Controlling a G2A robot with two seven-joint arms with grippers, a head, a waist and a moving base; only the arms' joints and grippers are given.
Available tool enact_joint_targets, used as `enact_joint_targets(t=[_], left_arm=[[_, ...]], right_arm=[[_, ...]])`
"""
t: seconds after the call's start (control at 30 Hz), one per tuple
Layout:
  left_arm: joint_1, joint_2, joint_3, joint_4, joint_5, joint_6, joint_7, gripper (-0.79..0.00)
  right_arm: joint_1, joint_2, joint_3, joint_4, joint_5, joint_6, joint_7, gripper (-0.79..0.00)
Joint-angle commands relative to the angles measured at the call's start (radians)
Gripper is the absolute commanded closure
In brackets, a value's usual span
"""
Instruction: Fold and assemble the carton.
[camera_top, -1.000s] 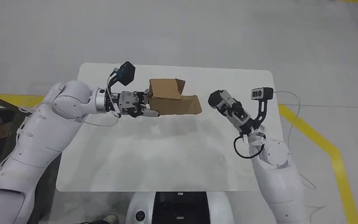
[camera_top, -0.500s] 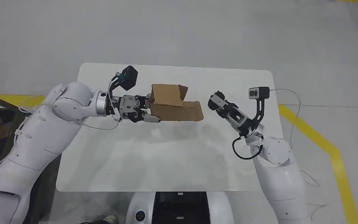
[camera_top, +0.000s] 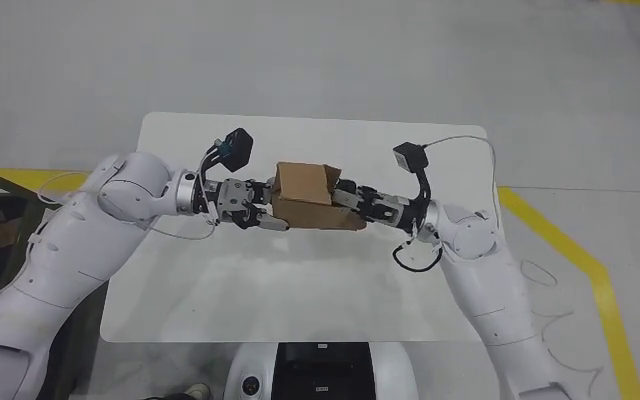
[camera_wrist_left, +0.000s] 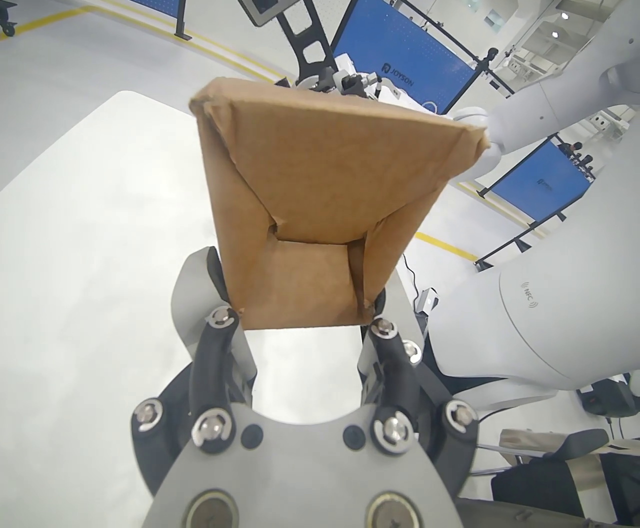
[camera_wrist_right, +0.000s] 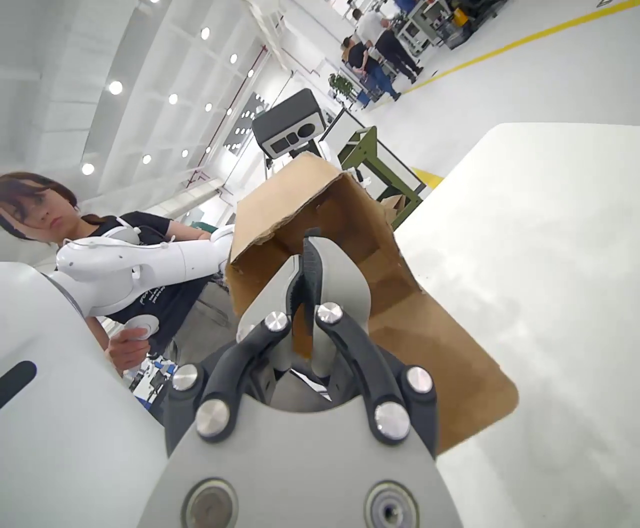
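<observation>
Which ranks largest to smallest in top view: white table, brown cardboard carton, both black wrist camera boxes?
1. White table
2. Brown cardboard carton
3. Left wrist's black camera box and right wrist's black camera box: alike, unranked.

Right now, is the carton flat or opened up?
Opened up: the carton forms a hollow sleeve with its end flaps unfolded, gripped by the left pincer only.

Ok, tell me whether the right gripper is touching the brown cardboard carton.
Touching: right wrist view shows the right gripper shut with its tips inside the open end of the brown cardboard carton.
</observation>
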Motion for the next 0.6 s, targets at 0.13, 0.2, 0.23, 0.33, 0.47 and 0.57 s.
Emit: enact_joint_targets(t=[0.13, 0.2, 0.23, 0.33, 0.47, 0.57], left_arm=[[-0.004, 0.012, 0.027, -0.019, -0.012, 0.000, 0.000, -0.348], [-0.008, 0.016, 0.036, -0.027, -0.020, 0.000, 0.000, -0.348], [-0.009, 0.018, 0.042, -0.031, -0.026, 0.001, -0.001, -0.351], [-0.019, 0.024, 0.057, -0.043, -0.032, 0.006, -0.006, -0.369], [-0.033, 0.032, 0.079, -0.053, -0.048, 0.011, -0.011, -0.372], [-0.044, 0.037, 0.095, -0.057, -0.058, 0.014, -0.014, -0.372]], right_arm=[[0.037, 0.001, -0.051, 0.054, 0.058, -0.031, 0.065, 0.000], [0.044, 0.001, -0.070, 0.057, 0.085, -0.031, 0.066, 0.000], [0.047, 0.002, -0.080, 0.056, 0.092, -0.031, 0.067, 0.000], [0.056, 0.007, -0.105, 0.054, 0.111, -0.032, 0.066, 0.000], [0.066, 0.015, -0.139, 0.046, 0.133, -0.035, 0.063, 0.000], [0.073, 0.020, -0.165, 0.039, 0.151, -0.040, 0.058, 0.000]])
